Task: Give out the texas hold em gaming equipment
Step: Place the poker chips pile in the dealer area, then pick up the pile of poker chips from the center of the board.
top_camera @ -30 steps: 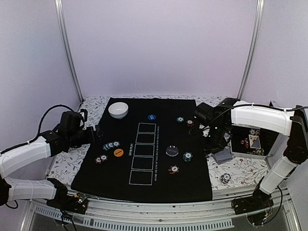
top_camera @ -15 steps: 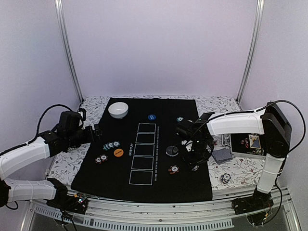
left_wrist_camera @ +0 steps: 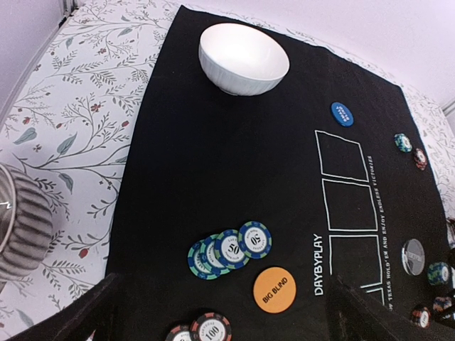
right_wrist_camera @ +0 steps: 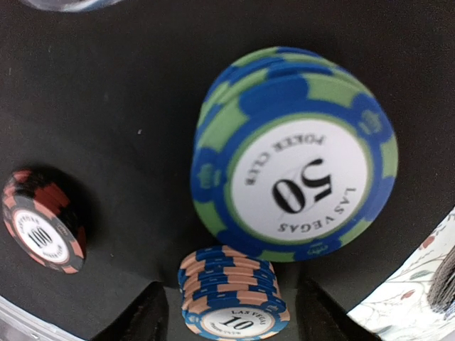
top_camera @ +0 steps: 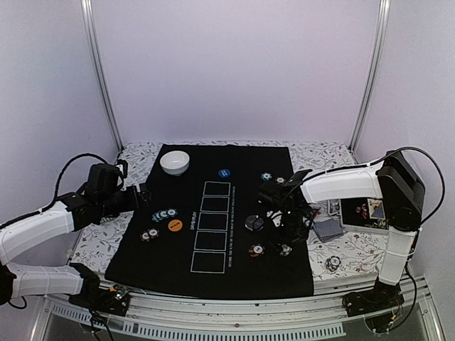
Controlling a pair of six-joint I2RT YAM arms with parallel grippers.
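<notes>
Black mat [top_camera: 234, 273] carried most of the chips. Left hand [left_wrist_camera: 224, 298] gaped wide, empty. Right hand [right_wrist_camera: 229, 295] stood open beside the 50 stack [right_wrist_camera: 295, 163], astride the 10 stack [right_wrist_camera: 234, 316], gripping nothing; an off-centre close could topple it, I'd guess.

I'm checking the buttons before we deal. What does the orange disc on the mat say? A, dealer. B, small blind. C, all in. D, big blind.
D: the left wrist view shows BIG BLIND printed on the orange disc, which lies on the mat near the teal chips.
</notes>
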